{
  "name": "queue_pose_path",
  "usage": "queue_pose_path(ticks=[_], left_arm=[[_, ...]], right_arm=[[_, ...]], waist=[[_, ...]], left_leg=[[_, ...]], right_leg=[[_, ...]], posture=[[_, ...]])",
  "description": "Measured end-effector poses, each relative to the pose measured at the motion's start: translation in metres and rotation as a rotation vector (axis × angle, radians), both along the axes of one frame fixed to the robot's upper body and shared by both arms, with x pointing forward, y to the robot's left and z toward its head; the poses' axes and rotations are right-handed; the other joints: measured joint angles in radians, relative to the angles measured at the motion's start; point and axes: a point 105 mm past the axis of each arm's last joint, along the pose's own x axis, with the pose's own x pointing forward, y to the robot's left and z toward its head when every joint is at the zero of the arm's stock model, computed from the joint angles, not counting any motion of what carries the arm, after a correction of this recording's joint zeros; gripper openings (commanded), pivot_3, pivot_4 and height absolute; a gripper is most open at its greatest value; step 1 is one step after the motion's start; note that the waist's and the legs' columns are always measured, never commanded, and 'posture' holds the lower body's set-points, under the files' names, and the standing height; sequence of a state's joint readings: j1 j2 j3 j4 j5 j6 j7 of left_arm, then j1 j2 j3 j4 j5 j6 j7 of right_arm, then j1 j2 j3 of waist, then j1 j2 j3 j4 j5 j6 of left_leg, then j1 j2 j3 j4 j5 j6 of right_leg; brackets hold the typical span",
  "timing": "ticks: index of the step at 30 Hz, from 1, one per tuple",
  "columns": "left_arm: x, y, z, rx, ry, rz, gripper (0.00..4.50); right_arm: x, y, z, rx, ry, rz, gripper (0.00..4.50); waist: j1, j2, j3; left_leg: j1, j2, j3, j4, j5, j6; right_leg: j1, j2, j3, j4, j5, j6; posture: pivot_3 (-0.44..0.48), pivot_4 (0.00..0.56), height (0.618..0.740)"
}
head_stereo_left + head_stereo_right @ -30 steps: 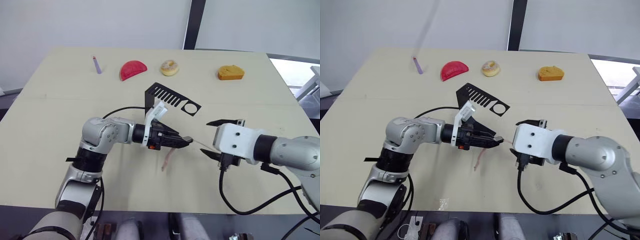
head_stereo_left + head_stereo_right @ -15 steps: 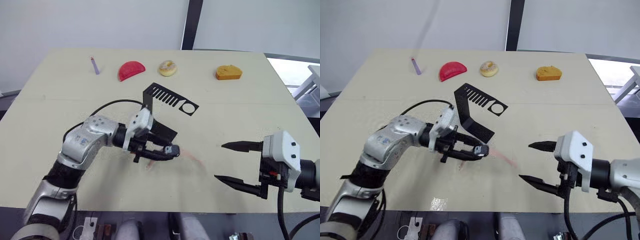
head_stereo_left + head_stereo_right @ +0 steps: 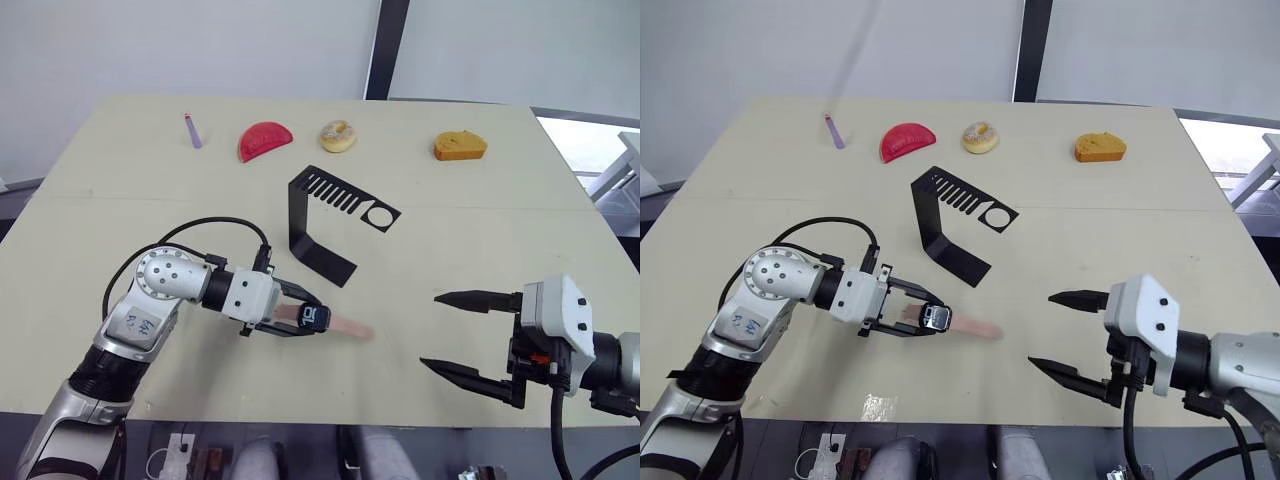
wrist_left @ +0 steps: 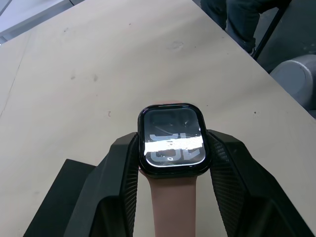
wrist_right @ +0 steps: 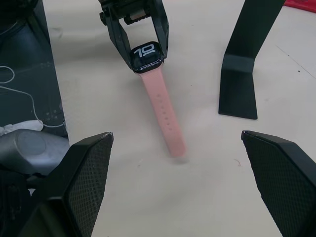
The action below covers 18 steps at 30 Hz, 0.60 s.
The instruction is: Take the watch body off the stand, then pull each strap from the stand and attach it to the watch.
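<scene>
The black watch body (image 4: 172, 139), light digits on its screen, is pinched by its sides in my left gripper (image 3: 310, 319), which is shut on it low over the table's front middle. One pink strap (image 5: 163, 106) runs out from the watch body (image 5: 146, 52) toward my right gripper. A second strap (image 4: 173, 202) runs back from the case between the left fingers (image 4: 118, 173). My right gripper (image 3: 430, 330) hovers wide open at the front right, apart from the strap's end, with nothing in it. The black stand (image 3: 320, 215) stands bare behind the watch.
Along the table's far edge lie a purple stick (image 3: 191, 129), a red half-round piece (image 3: 264, 140), a doughnut (image 3: 338, 135) and an orange piece (image 3: 460, 146). A black cable (image 3: 215, 228) loops over my left arm.
My left gripper has drawn back toward the front left with the watch and strap. My right gripper has pulled away to the right and stands open. The stand is now uncovered.
</scene>
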<state>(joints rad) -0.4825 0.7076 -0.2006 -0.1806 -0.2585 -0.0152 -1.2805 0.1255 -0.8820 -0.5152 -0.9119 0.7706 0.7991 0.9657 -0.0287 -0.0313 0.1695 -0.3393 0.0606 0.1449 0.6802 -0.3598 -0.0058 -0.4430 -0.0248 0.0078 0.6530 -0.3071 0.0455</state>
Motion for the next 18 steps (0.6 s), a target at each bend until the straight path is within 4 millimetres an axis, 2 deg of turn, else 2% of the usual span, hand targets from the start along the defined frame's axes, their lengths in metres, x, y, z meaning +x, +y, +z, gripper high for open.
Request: queue_pose_path(ticks=[8,11,15,18], left_arm=[[-0.005,0.008,-0.002,0.005,0.116,0.065,1.6],[-0.007,0.015,-0.016,0.072,0.189,0.103,1.6],[-0.012,0.012,-0.045,0.152,0.244,0.113,1.6],[-0.01,0.008,-0.053,0.182,0.216,0.116,1.6]], right_arm=[[0.002,0.006,0.002,0.008,-0.021,0.025,4.41],[0.002,0.009,-0.004,0.013,0.002,0.034,4.41],[0.002,0.01,-0.014,0.002,0.024,0.039,4.41],[0.004,0.008,-0.02,-0.022,0.033,0.031,4.41]], waist=[[0.0,0.0,0.0],[0.0,0.0,0.0],[0.001,0.0,0.0],[0.002,0.0,0.0]], left_leg=[[0.0,0.0,0.0,0.0,0.0,0.0],[0.001,0.0,0.0,0.0,0.0,0.0],[0.0,0.0,0.0,0.0,0.0,0.0],[0.0,0.0,0.0,0.0,0.0,0.0]], right_leg=[[0.0,0.0,0.0,0.0,0.0,0.0],[0.0,0.0,0.0,0.0,0.0,0.0],[0.0,0.0,0.0,0.0,0.0,0.0],[0.0,0.0,0.0,0.0,0.0,0.0]], posture=[[0.0,0.15,0.737],[0.0,0.15,0.737],[0.0,0.15,0.737],[0.0,0.15,0.737]])
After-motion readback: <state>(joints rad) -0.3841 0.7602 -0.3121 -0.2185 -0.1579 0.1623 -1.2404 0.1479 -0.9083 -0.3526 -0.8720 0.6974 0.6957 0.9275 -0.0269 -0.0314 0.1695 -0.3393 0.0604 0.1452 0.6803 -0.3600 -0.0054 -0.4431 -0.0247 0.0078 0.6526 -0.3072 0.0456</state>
